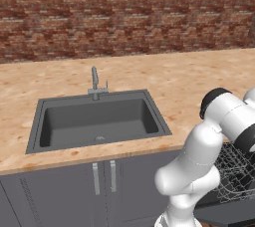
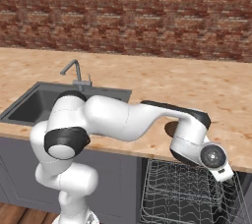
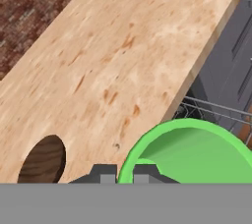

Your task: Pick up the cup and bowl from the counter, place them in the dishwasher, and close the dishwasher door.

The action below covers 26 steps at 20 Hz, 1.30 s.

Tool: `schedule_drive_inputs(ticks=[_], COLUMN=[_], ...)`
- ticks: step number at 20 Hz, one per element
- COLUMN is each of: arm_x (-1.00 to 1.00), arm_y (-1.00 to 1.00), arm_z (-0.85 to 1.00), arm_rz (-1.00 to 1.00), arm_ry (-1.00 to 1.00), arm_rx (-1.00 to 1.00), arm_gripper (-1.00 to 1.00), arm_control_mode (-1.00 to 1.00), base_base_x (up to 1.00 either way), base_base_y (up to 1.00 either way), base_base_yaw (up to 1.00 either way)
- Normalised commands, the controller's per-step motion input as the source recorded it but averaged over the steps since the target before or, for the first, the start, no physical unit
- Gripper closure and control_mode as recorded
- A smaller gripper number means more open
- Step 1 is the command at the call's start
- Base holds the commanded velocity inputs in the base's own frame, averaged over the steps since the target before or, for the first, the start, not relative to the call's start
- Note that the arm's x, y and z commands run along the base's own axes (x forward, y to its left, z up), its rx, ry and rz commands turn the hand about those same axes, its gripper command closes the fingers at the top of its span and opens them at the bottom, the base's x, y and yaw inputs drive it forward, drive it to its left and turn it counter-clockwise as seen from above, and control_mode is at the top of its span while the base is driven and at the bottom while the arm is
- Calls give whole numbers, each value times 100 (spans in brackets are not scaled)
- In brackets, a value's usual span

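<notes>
My gripper (image 3: pixel 125 176) is shut on the rim of the bright green cup (image 3: pixel 192 152), whose open mouth fills the lower right of the hand view. It is held just past the counter's (image 3: pixel 128 56) front edge, above the dishwasher's grey wire rack (image 3: pixel 216 109). The dark brown bowl (image 3: pixel 43 161) lies on the worktop to the lower left of the fingers. In the right base view the hand (image 2: pixel 216 161) hangs over the pulled-out rack (image 2: pixel 182 193), and the bowl (image 2: pixel 170 128) shows as a dark patch behind the forearm. The dishwasher door is open beneath the rack.
The dark grey sink (image 1: pixel 97 121) with its faucet (image 1: pixel 94 82) is set into the counter to the left. Grey cabinet doors with silver handles (image 1: pixel 103 177) stand below it. A brick wall (image 1: pixel 124 12) runs along the back. The rack (image 1: pixel 236 171) sits low at right.
</notes>
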Motion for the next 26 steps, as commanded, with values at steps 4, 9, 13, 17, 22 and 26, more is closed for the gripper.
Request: schedule_drive_inputs(ticks=[4, 9, 13, 17, 22, 26], arm_x=[-3, -2, -4, -4, 0, 0], arm_y=[2, 1, 0, 0, 0, 0], arm_z=[-39, -47, -49, -50, -47, -43], arm_rz=[0, 0, 0, 0, 0, 0], arm_ry=[0, 0, 0, 0, 0, 0], arm_rx=[0, 1, 10, 13, 9, 4], arm_gripper=[100, 100, 100, 100, 100, 100], arm_control_mode=[-100, -100, -100, -100, -100, -100], base_base_x=[0, 0, 0, 0, 0, 0], base_base_y=[0, 0, 0, 0, 0, 0], base_base_yaw=[0, 0, 0, 0, 0, 0])
